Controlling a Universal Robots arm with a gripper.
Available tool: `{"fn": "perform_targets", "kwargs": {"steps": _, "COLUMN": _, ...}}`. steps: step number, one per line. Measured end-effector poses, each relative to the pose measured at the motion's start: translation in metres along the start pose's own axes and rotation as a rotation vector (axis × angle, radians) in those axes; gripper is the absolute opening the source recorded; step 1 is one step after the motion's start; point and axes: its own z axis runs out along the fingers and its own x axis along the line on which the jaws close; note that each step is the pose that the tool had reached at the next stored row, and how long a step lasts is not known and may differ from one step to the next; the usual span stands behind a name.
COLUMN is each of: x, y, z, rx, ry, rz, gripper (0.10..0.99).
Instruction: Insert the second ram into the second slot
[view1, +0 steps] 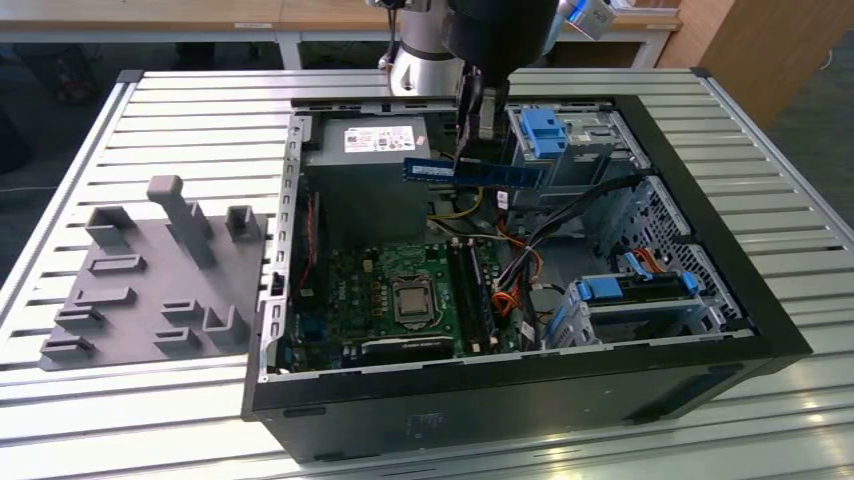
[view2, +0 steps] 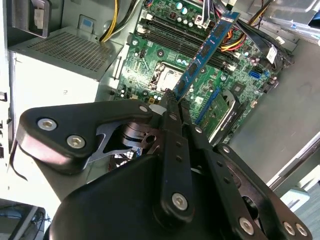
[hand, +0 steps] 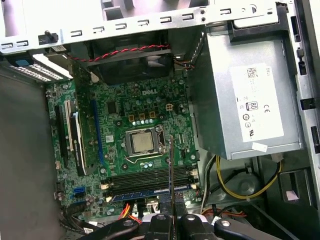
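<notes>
My gripper is shut on the second ram, a thin blue strip with a white label. It hangs level above the open computer case, over the space between the power supply and the drive bays. In the second wrist view the second ram sticks out from the gripper over the motherboard. In the first wrist view the second ram shows edge-on, crossing above the row of memory slots at a right angle to them. Another blue strip sits in the slot nearest the gripper.
The case lies open on a slatted metal table. Inside are the power supply, the processor socket, orange and black cables and blue drive-bay latches. A grey fixture plate lies at the exterior view's left.
</notes>
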Motion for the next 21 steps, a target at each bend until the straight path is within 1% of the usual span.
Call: {"fn": "perform_targets", "kwargs": {"steps": 21, "x": 0.0, "y": 0.0, "z": 0.0, "rx": 0.0, "ry": -0.0029, "rz": 0.086, "gripper": 0.137}}
